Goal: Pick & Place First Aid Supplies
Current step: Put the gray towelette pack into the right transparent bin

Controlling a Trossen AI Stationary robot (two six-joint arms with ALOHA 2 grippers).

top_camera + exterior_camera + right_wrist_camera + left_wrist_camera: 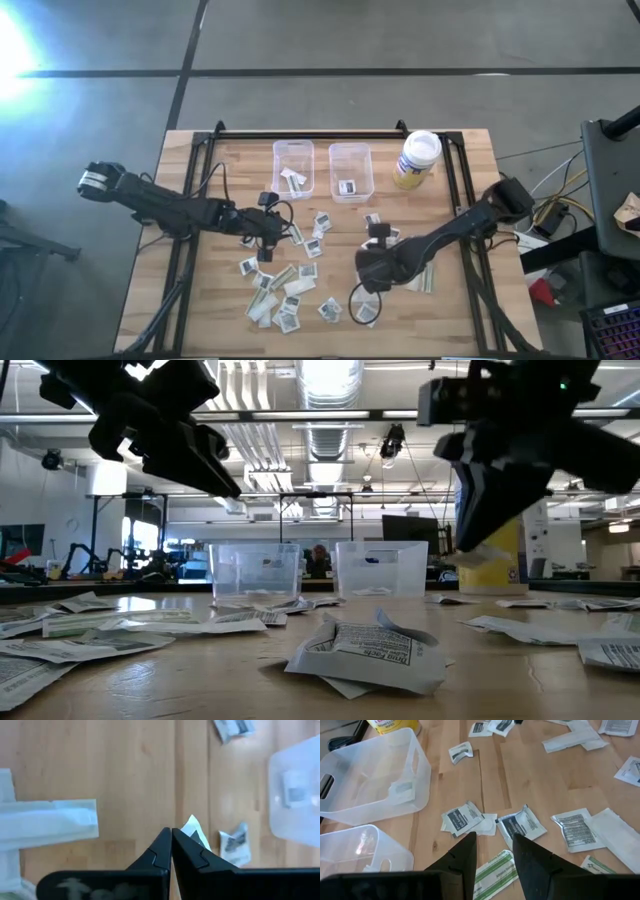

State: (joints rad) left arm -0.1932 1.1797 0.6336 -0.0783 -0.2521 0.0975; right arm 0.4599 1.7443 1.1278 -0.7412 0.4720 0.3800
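Wooden table [470, 320], seen from above.

Packets [290, 300]: small flat paper ones, white squares and long pale strips, scattered over the near half of the table, most between the two arms; a few more lie inside the bins.

Bins: two clear plastic ones side by side at the far edge, left bin [293, 166] and right bin [351, 171], each with a packet or two inside.

Jar [416, 158]: yellowish, white lid, upright just right of the bins.

Left gripper [492, 851]: above the packets at table centre, fingers parted narrowly, nothing between them.

Right gripper [171, 836]: right of centre, fingers pressed together on a white square packet [192, 831], raised off the wood.
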